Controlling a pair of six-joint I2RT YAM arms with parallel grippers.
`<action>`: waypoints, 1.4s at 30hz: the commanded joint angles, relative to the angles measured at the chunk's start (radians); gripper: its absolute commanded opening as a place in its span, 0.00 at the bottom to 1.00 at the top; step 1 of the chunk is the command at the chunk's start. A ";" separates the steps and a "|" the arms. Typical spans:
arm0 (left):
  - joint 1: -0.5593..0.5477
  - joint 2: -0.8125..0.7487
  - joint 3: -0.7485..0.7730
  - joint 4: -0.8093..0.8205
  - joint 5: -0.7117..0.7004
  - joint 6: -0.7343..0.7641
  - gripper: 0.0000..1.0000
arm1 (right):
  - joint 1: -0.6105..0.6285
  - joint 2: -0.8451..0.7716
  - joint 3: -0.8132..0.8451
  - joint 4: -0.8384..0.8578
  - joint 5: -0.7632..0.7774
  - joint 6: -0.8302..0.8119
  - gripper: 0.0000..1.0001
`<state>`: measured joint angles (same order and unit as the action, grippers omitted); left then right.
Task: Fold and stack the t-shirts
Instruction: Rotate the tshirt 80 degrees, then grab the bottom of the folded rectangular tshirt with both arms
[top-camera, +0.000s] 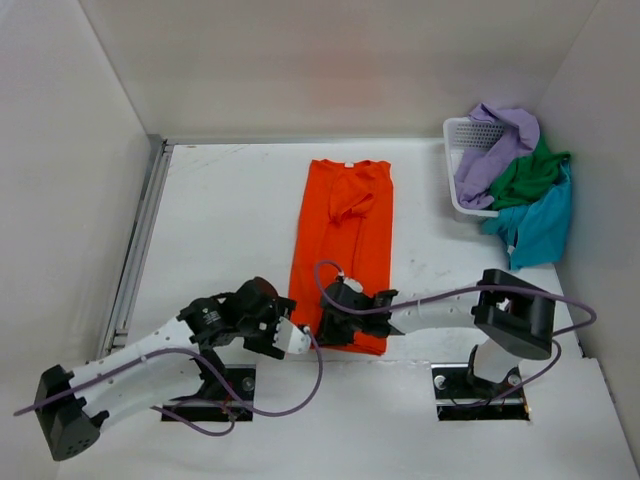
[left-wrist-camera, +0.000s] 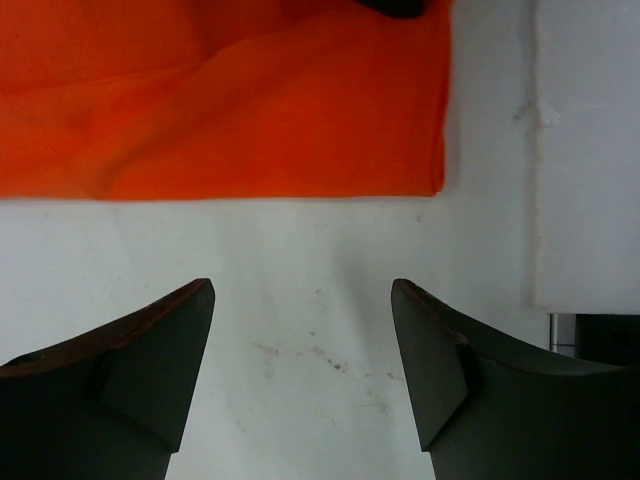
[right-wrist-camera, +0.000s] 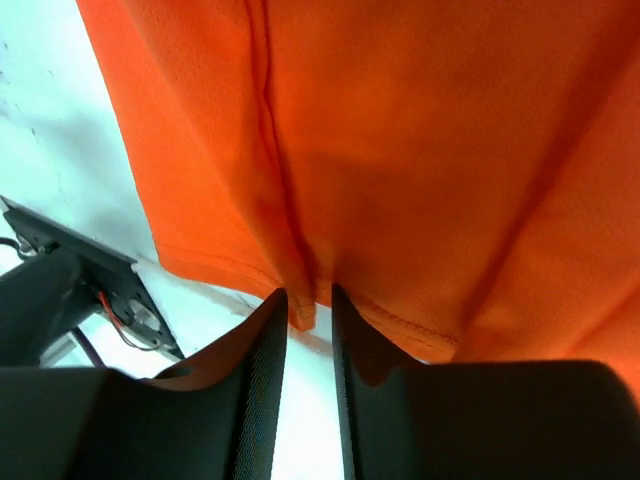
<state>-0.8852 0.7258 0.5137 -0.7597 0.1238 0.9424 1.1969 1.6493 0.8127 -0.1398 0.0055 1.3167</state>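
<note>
The orange t-shirt (top-camera: 340, 240) lies flat on the table as a long strip, collar at the far end. My right gripper (top-camera: 328, 325) is at its near hem. The jaws stand narrowly open around a small raised fold of the orange t-shirt (right-wrist-camera: 400, 130), with a gap beside the fold at the right gripper (right-wrist-camera: 308, 295). My left gripper (top-camera: 298, 337) sits open just left of that hem corner. In the left wrist view, the left gripper (left-wrist-camera: 303, 290) hangs over bare table, the orange t-shirt (left-wrist-camera: 250, 100) just beyond it. Lavender (top-camera: 495, 140), green (top-camera: 530, 170) and teal (top-camera: 540, 225) t-shirts hang bunched in and over the basket.
The white mesh basket (top-camera: 460, 135) stands at the far right by the wall. White walls close in the table on the left, back and right. A metal rail (top-camera: 135, 250) runs along the left edge. Both arm bases sit at the near edge.
</note>
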 joint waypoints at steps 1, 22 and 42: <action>-0.071 0.058 -0.026 0.025 0.000 0.137 0.70 | -0.007 -0.117 -0.053 0.048 0.046 0.035 0.31; -0.275 0.299 -0.103 0.253 0.011 0.219 0.44 | -0.076 -0.758 -0.406 -0.422 0.143 0.156 0.53; -0.133 0.331 0.116 0.201 0.094 0.067 0.08 | -0.285 -0.609 -0.388 -0.164 -0.056 -0.037 0.00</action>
<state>-1.0813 1.0412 0.5278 -0.5411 0.1436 1.0771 0.9863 1.0447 0.3527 -0.3241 -0.0139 1.3876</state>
